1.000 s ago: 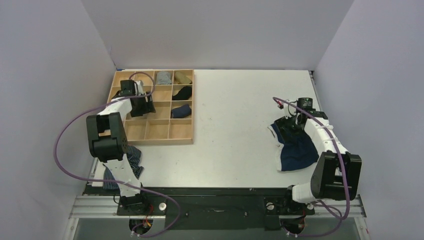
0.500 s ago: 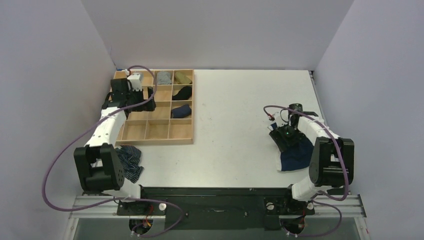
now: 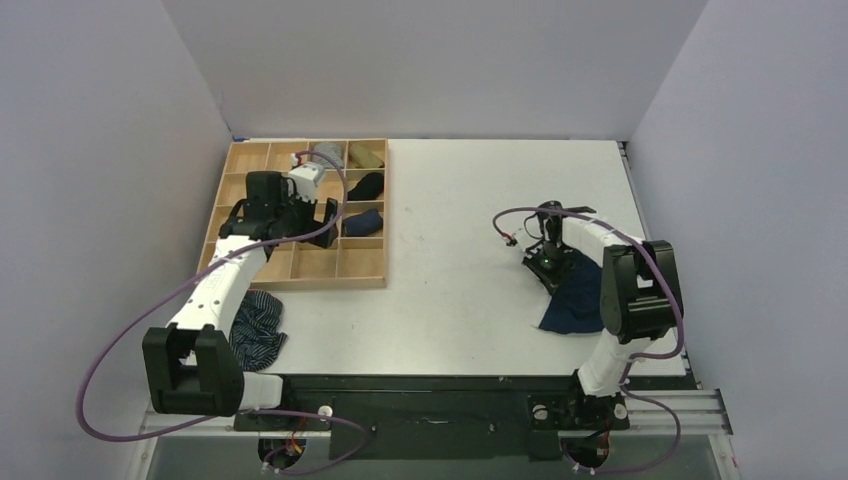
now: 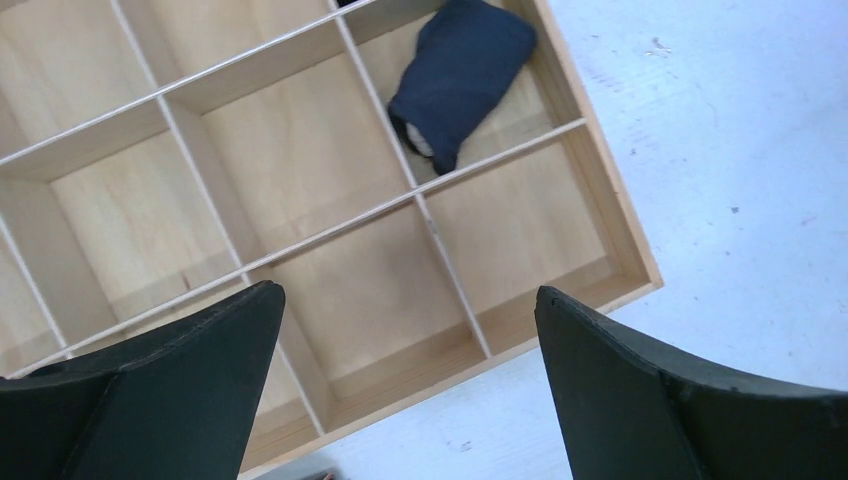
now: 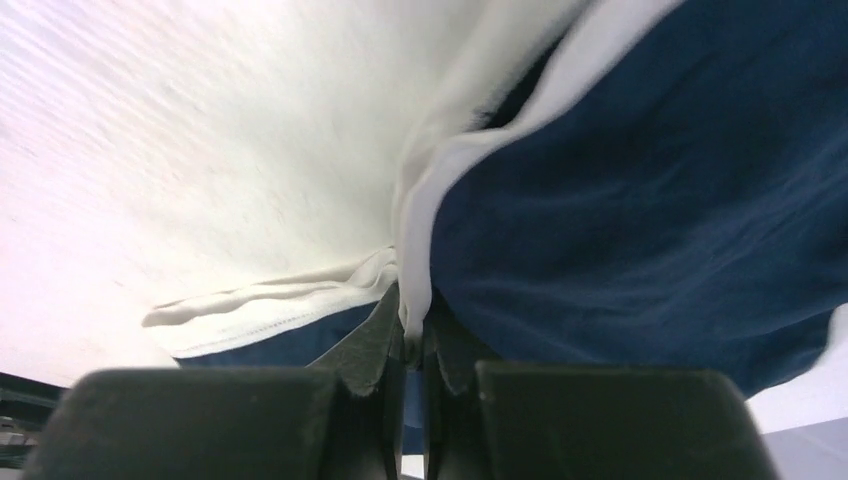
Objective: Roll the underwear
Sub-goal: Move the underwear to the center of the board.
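The underwear (image 3: 575, 302) is navy with a white waistband and lies bunched on the right side of the table. My right gripper (image 3: 548, 262) sits at its far-left end. In the right wrist view the right gripper (image 5: 410, 335) is shut on a fold of the white waistband (image 5: 425, 230), and the navy fabric of the underwear (image 5: 650, 200) hangs to the right. My left gripper (image 3: 325, 211) hovers over the wooden tray (image 3: 300, 285). Seen from the left wrist, the left gripper (image 4: 408, 292) stands open and empty above the tray's near right cells.
The tray (image 4: 612, 215) holds a navy roll (image 4: 460, 70) in a right-column cell, with several other rolled items (image 3: 362, 185) in cells farther back. A blue-and-white striped garment (image 3: 255, 328) lies at the near left beside the left arm's base.
My right gripper has shut on the waistband and pulled the underwear leftward. My left arm has swung from the tray's far-left cells toward its right side, and its jaws have widened.
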You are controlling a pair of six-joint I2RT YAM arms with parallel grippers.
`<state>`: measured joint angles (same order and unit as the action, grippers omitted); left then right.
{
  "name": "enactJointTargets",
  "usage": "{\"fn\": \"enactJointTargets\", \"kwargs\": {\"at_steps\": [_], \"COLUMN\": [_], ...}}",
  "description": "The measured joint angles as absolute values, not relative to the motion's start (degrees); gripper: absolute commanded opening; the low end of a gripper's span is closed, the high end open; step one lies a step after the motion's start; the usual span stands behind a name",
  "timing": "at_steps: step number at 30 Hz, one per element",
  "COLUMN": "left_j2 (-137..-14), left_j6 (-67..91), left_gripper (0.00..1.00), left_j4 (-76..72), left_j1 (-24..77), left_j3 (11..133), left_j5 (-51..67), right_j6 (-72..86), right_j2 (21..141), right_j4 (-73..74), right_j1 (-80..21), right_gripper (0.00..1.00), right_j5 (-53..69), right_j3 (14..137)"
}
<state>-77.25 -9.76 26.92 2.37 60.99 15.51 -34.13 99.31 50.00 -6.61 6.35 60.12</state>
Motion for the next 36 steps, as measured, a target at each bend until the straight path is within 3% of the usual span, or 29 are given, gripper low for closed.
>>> {"fn": "enactJointTargets", "kwargs": {"at_steps": [9,11,12,14,18,26,36], "left_j2": [-76.2,-76.1,-76.1,-75.9,-75.7,-75.8,-77.2], "left_j6": [-9.7,-9.7,-9.8,-9.8,-10.1,-12.6,-12.9], "left_gripper": [0.97,0.99,0.98,0.97,0.97,0.97,0.97], "left_j4": [27.0,27.3,27.3,27.3,27.3,27.1,22.7], "left_j1": [5.3,5.4,5.5,5.7,6.3,10.4,15.6], "left_j3": [61.0,61.0,61.0,61.0,61.0,61.0,59.5], "left_j5": [15.6,15.6,15.5,15.4,15.3,15.9,18.5], "right_j6": [-30.3,-29.3,-28.9,-27.6,-26.3,-24.8,-25.6], "right_j2": [104.0,105.0,105.6,106.8,109.3,107.9,96.9], "right_j4": [54.2,54.7,54.9,55.2,56.3,56.6,54.4], "right_j1": [-19.8,-23.2,-24.5,-27.1,-29.7,-27.0,-26.3], "right_gripper": [0.03,0.16,0.34,0.53,0.69,0.72,0.69], "right_j5": [9.0,10.2,10.8,12.0,13.6,15.1,17.5], "right_j3": [80.4,85.2,86.8,89.5,91.3,87.5,72.4]}}
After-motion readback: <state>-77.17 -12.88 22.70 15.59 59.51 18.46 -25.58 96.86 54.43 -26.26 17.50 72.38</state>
